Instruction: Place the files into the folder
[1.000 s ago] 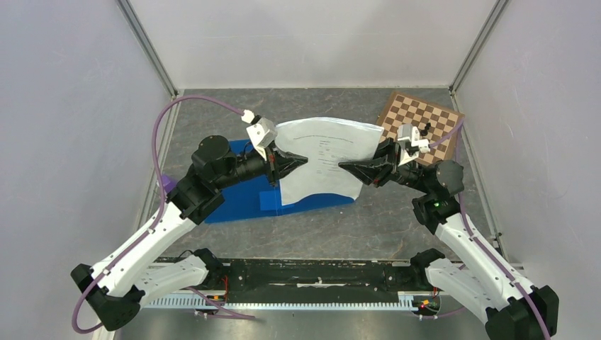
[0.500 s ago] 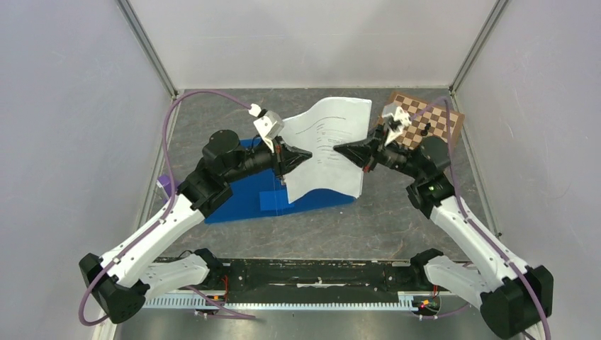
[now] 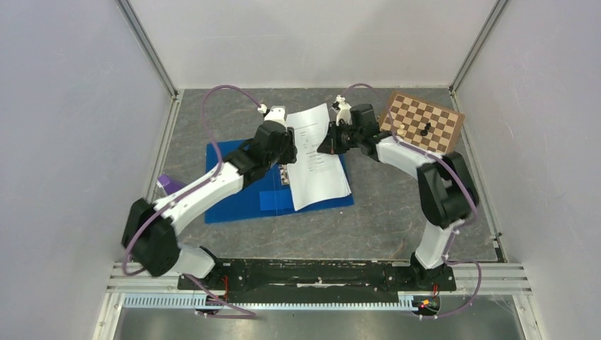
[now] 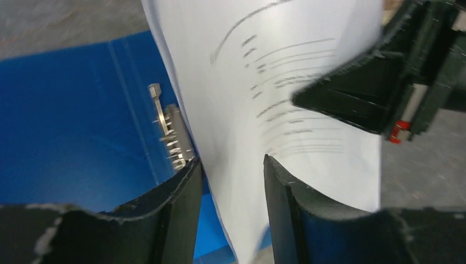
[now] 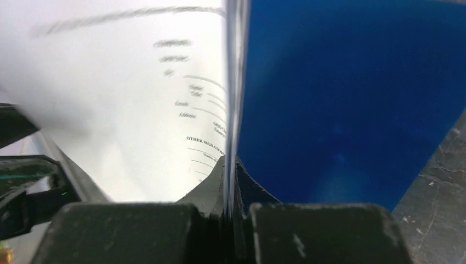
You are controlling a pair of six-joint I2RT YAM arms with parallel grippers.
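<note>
The blue folder point(image 3: 237, 188) lies open on the table, its metal ring clip point(image 4: 170, 135) showing at the spine. The white printed files point(image 3: 317, 159) hang over its right half, their far edge lifted. My right gripper point(image 3: 326, 144) is shut on the sheets' right edge; in the right wrist view the files point(image 5: 137, 99) run edge-on between my closed jaws point(image 5: 231, 162), with the folder point(image 5: 340, 99) behind. My left gripper point(image 3: 288, 152) is at the sheets' left edge. Its jaws point(image 4: 231, 165) stand apart with the files point(image 4: 264, 82) passing loosely between them.
A brown chessboard point(image 3: 423, 122) with a few pieces lies at the far right. A small purple object point(image 3: 166, 184) sits by the left wall. Metal frame posts stand at both far corners. The right gripper shows in the left wrist view point(image 4: 373, 88).
Both arms reached farther out and turned downward. The sheets went from bowed up in the air to draped over the folder's right half. The left jaws opened.
</note>
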